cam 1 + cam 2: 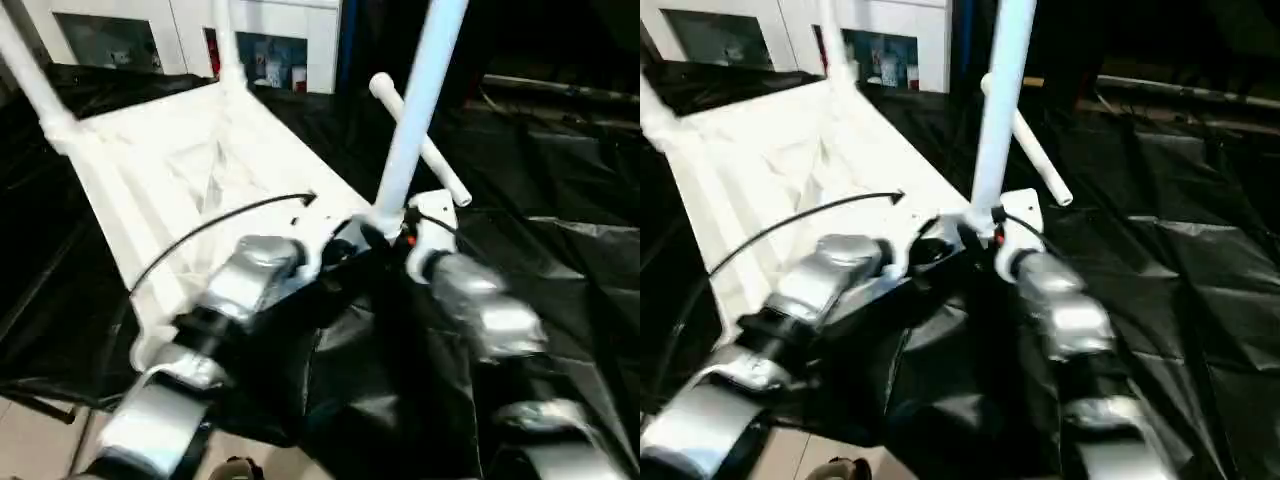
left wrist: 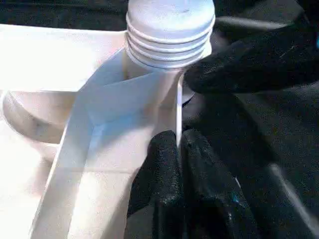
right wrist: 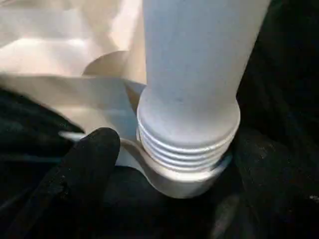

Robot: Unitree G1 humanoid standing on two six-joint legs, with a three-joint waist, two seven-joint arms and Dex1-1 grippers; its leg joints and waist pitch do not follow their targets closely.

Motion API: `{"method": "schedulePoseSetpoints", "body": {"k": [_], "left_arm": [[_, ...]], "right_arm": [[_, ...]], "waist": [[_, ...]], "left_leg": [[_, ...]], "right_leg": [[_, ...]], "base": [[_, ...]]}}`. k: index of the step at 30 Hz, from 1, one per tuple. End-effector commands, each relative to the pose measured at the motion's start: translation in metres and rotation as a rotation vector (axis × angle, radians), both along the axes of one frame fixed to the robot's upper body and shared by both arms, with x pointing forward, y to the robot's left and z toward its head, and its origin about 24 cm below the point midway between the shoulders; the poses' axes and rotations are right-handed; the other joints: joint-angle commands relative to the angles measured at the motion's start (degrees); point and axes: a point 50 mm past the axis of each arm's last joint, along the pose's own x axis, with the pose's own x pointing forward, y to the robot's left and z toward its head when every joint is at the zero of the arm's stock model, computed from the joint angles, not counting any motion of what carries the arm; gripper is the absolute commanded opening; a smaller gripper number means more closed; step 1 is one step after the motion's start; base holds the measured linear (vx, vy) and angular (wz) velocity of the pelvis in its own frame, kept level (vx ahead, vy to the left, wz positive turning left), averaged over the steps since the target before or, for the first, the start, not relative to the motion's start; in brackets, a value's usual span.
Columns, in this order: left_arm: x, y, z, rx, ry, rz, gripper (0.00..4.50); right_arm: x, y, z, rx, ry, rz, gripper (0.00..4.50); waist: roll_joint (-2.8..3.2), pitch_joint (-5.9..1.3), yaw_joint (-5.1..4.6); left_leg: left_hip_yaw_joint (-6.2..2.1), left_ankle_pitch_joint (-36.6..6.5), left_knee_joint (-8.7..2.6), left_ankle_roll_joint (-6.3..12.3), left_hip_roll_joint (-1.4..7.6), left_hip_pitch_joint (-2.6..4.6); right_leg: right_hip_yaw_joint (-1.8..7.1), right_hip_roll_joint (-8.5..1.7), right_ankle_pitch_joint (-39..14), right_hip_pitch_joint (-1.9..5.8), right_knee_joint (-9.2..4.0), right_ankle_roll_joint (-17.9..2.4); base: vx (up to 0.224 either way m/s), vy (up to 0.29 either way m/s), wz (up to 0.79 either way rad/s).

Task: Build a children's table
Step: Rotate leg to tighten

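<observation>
The white tabletop lies upside down on black sheeting. A leg stands in its near corner socket. The left gripper pinches the thin edge of the tabletop beside this socket; the right gripper has its fingers spread around the leg's ribbed end

White tabletop, ribbed underside up, plain white thru & thru. White tubular leg at the near corner, grooved rings at its base, pale bluish-white in shade. Another white leg lying on glossy black plastic sheeting. Black gripper fingers. Silver forearms w/ black joints, thin black cable, small red spot at the right wrist. White cabinet at back, dark glass.
</observation>
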Motion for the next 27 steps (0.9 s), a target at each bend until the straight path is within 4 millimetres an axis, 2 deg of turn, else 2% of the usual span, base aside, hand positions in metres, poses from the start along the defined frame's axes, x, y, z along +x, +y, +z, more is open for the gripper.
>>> {"method": "schedulePoseSetpoints", "body": {"k": [1, 7, 10, 13, 14, 16, 20, 27], "left_arm": [[-0.015, -0.008, -0.001, -0.062, 0.03, -0.157, 0.0], [-0.036, 0.005, 0.002, -0.063, 0.073, -0.354, 0.0], [-0.04, 0.013, 0.0, -0.032, 0.083, -0.384, 0.0], [-0.041, 0.016, 0.0, -0.023, 0.087, -0.382, 0.0], [-0.041, 0.018, 0.0, -0.019, 0.089, -0.379, 0.0], [-0.041, 0.02, 0.0, -0.013, 0.089, -0.378, 0.0], [-0.042, 0.021, 0.0, -0.013, 0.089, -0.374, 0.0], [-0.042, 0.022, 0.0, -0.01, 0.091, -0.372, 0.0]], "right_arm": [[-0.008, 0.001, 0.005, -0.011, 0.011, 0.13, 3.91], [-0.027, -0.011, 0.017, -0.039, 0.033, 0.343, 3.91], [-0.033, -0.011, 0.02, -0.021, 0.05, 0.412, 3.91], [-0.034, -0.012, 0.017, -0.041, 0.068, 0.425, 3.91], [-0.036, -0.013, 0.014, -0.065, 0.079, 0.434, 3.74], [-0.037, -0.013, 0.012, -0.07, 0.086, 0.437, 3.74], [-0.038, -0.012, 0.012, -0.067, 0.093, 0.446, 3.39], [-0.039, -0.01, 0.011, -0.066, 0.098, 0.453, 2.85]], "waist": [[-0.66, -3.54, 0.44], [-0.25, -3.44, 1.23], [-0.28, -3.48, 1.7], [-0.31, -3.52, 1.69], [-0.37, -3.54, 1.71], [-0.45, -3.65, 1.77], [-0.46, -3.75, 1.73], [-0.41, -3.68, 1.72]], "left_leg": [[-0.54, -7.9, -3.2, 6.0, 2.53, 0.2], [-0.54, -9.4, -3.43, 5.14, 3.04, 0.67], [-0.52, -8.9, -3.44, 5.07, 2.96, 0.59], [-0.55, -9.0, -3.45, 4.53, 2.92, 0.56], [-0.53, -8.7, -3.4, 4.41, 2.86, 0.53], [-0.53, -7.8, -3.33, 4.39, 2.79, 0.47], [-0.5, -6.6, -3.17, 5.12, 2.74, 0.4], [-0.5, -7.2, -3.18, 4.86, 2.73, 0.47]], "right_leg": [[2.75, -4.61, -9.0, 3.66, -4.45, -12.6], [2.95, -4.63, -11.3, 3.21, -4.45, -12.4], [2.96, -4.59, -10.5, 3.21, -4.37, -12.4], [2.9, -4.64, -11.1, 3.23, -4.37, -12.3], [2.9, -4.63, -10.9, 3.25, -4.36, -12.3], [2.91, -4.65, -10.1, 3.37, -4.21, -12.3], [2.84, -4.58, -7.5, 3.43, -3.95, -13.0], [2.83, -4.54, -8.5, 3.42, -4.05, -12.8]], "base": [[0.0, 0.0, 0.0], [0.0, 0.0, 0.0], [0.0, 0.0, 0.0], [0.0, 0.0, 0.0], [0.0, 0.0, 0.0], [0.0, 0.0, 0.0], [0.0, 0.0, 0.0], [0.0, 0.0, 0.0]]}}
